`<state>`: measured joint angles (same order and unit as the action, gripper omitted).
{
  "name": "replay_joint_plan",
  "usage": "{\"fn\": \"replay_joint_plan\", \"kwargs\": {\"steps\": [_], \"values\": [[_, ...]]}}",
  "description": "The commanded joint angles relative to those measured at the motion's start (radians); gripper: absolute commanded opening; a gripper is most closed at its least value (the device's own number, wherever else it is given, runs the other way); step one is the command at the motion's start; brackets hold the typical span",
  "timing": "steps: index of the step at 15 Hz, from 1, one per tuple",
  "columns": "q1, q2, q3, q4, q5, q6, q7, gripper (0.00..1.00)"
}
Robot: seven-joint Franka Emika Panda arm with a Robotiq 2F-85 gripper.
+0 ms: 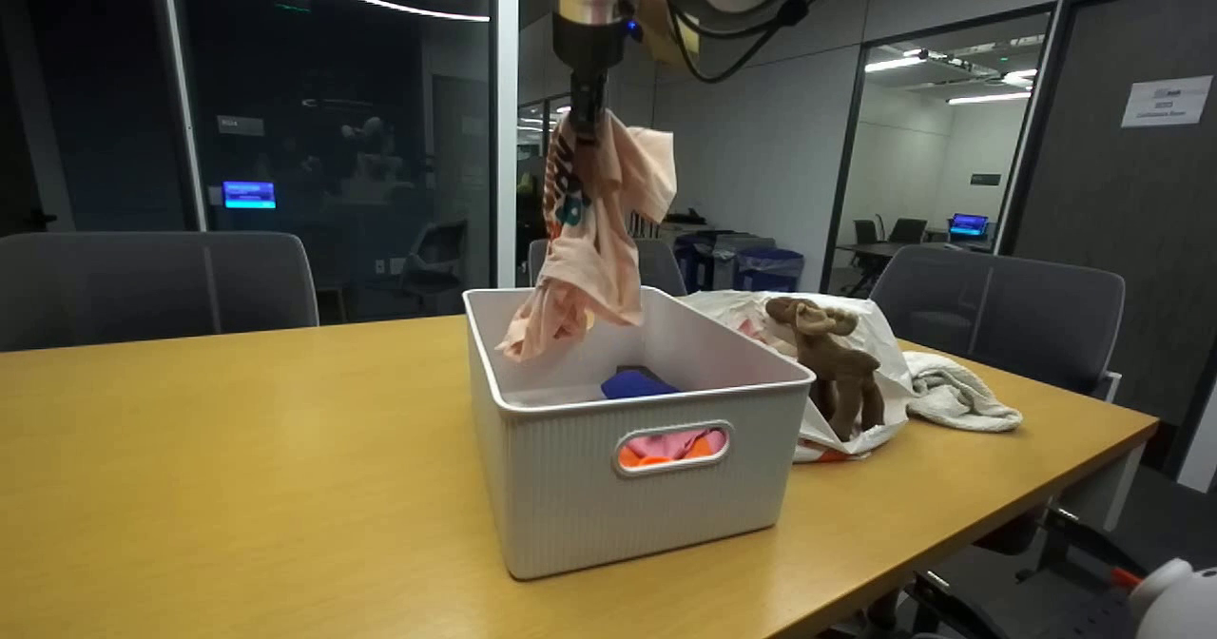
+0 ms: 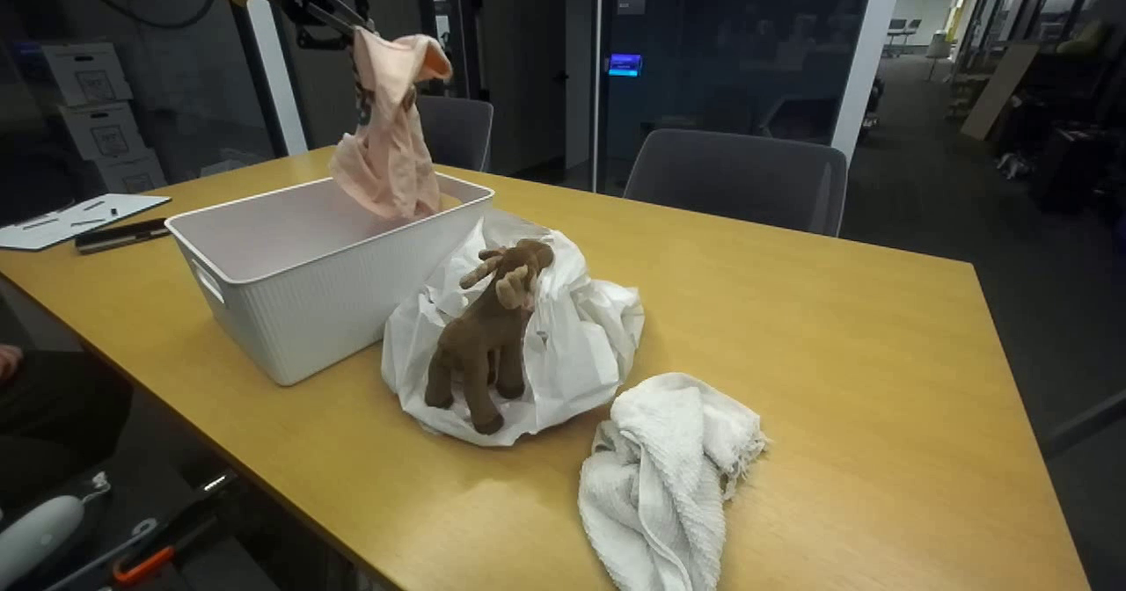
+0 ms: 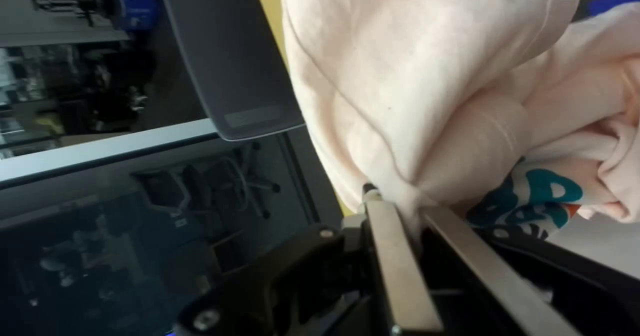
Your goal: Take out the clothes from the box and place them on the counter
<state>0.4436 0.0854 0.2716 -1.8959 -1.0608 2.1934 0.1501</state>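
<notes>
Peach-pink soft fabric garment (image 1: 599,249), printed with dark and teal lettering: suspended in loose folds from the black two-finger metal gripper (image 1: 588,133), which is clamped on the upper part of the cloth. The wrist view confirms the grasp: fabric is gathered between the fingers. In both exterior views, the lower folds hang over the opening of the light grey rectangular plastic bin (image 1: 647,515), with rolled rim and oval handle cutout; the lowest hem stands below rim level. Step in hand, as judged: removal of one garment from the bin; placement not yet done. Inside the bin lies a blue piece (image 1: 639,384) of undetermined kind; a pink, folded, soft-looking piece (image 1: 668,443), probably a further garment, shows through the cutout. The bin stands on the long tan wooden table (image 1: 238,468). Just beside the bin lies a crumpled white plastic bag (image 2: 576,353), with a brown plush moose (image 2: 484,331) upright on or against it. Next move: raise the garment until every fold is past the rim, traverse sideways over the table, lower until cloth meets wood, then part the fingers. Caution: the trailing hem could snag on the rim.
</notes>
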Motion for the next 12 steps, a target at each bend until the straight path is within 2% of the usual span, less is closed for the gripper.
{"fn": "replay_joint_plan", "kwargs": {"steps": [1, 7, 9, 12], "values": [[0.007, -0.125, 0.062, -0.041, -0.126, -0.153, 0.115, 0.02], [-0.004, -0.212, 0.164, -0.095, -0.248, -0.459, 0.291, 0.02], [-0.020, -0.223, 0.161, -0.141, -0.276, -0.538, 0.337, 0.02], [-0.051, -0.241, 0.130, -0.201, -0.258, -0.647, 0.391, 0.02]]}}
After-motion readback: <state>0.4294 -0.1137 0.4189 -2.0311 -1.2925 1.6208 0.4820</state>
